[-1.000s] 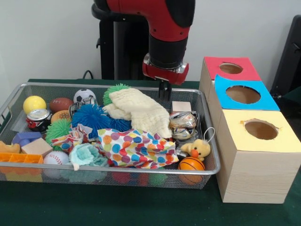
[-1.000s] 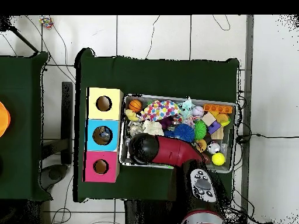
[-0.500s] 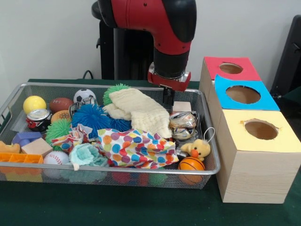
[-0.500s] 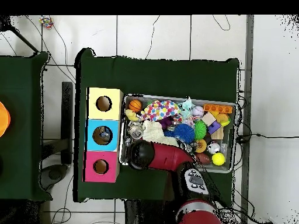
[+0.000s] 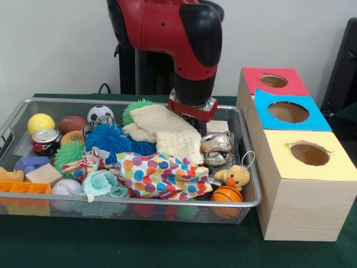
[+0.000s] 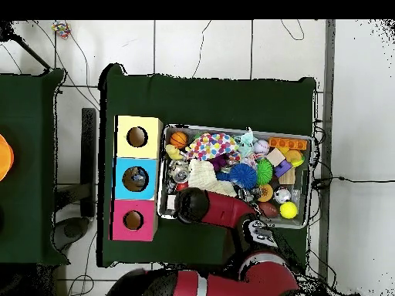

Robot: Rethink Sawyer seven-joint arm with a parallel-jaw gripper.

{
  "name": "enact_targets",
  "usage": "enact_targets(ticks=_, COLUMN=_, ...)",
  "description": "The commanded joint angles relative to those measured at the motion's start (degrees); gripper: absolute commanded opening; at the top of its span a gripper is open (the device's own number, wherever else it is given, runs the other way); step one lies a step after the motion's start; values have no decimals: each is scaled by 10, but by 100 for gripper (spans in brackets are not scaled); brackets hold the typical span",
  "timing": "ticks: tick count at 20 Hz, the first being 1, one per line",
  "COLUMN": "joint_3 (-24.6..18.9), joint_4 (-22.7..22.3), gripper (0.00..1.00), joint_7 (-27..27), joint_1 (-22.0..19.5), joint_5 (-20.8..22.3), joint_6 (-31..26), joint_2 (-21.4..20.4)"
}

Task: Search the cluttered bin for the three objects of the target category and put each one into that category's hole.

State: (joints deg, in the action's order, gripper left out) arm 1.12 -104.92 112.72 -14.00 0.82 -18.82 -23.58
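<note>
The wire mesh bin [image 5: 245, 202] holds a jumble of balls, cloths, blocks and cans. My gripper [image 5: 199, 121] hangs low at the bin's back right. It sits just behind the cream knitted cloth [image 5: 167, 132] and beside a small wooden block [image 5: 216, 127]. The cloth and the wrist hide its tips. A crushed can [image 5: 216, 148] lies just in front of it. Three boxes with holes stand right of the bin: red [image 5: 273, 81], blue [image 5: 289, 112] and yellow [image 5: 309, 154]. From overhead, the arm [image 6: 193, 205] covers the bin's edge beside the corner nearest the pink box [image 6: 133, 220].
A polka-dot cloth [image 5: 159, 173], a teal cloth [image 5: 103, 183], a blue spiky ball [image 5: 109, 138], a duck toy [image 5: 234, 177] and a small basketball [image 5: 226, 195] fill the front. Soccer ball [image 5: 100, 114], football [image 5: 72, 123], yellow ball [image 5: 40, 123] and red can [image 5: 44, 140] lie left.
The arm has come down and swung slightly left, bringing the gripper lower into the bin's back right, behind the cream cloth. The objects have not moved.
</note>
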Motion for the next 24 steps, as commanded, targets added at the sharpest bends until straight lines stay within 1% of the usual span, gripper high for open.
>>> enact_targets(ticks=1, joint_3=-11, joint_4=64, gripper=0, joint_7=70, joint_1=-25, joint_5=7, joint_6=99, joint_2=98)
enact_targets(ticks=2, joint_3=-7, joint_4=75, gripper=0, joint_7=68, joint_1=-23, joint_5=5, joint_6=99, joint_2=101)
enact_targets(ticks=5, joint_3=-3, joint_4=108, gripper=0, joint_7=51, joint_1=-44, joint_5=11, joint_6=108, joint_2=98)
enact_targets(ticks=6, joint_3=-2, joint_4=123, gripper=0, joint_7=45, joint_1=-47, joint_5=10, joint_6=100, joint_2=101)
enact_targets(ticks=7, joint_3=-4, joint_4=137, gripper=0, joint_7=32, joint_1=-59, joint_5=11, joint_6=84, joint_2=103)
enact_targets(ticks=10, joint_3=-2, joint_4=164, gripper=0, joint_7=21, joint_1=-66, joint_5=16, joint_6=73, joint_2=108)
enact_targets(ticks=13, joint_3=2, joint_4=177, gripper=0, joint_7=22, joint_1=-75, joint_5=18, joint_6=69, joint_2=103)
enact_targets(ticks=15, joint_3=6, joint_4=189, gripper=0, joint_7=25, joint_1=-76, joint_5=16, joint_6=53, joint_2=102)
enact_targets(ticks=18, joint_3=6, joint_4=222, gripper=0, joint_7=12, joint_1=-81, joint_5=27, joint_6=34, joint_2=108)
enact_targets(ticks=21, joint_3=15, joint_4=255, gripper=0, joint_7=11, joint_1=-82, joint_5=40, joint_6=34, joint_2=114)
enact_targets(ticks=24, joint_3=23, joint_4=272, gripper=0, joint_7=29, joint_1=-74, joint_5=47, joint_6=49, joint_2=114)
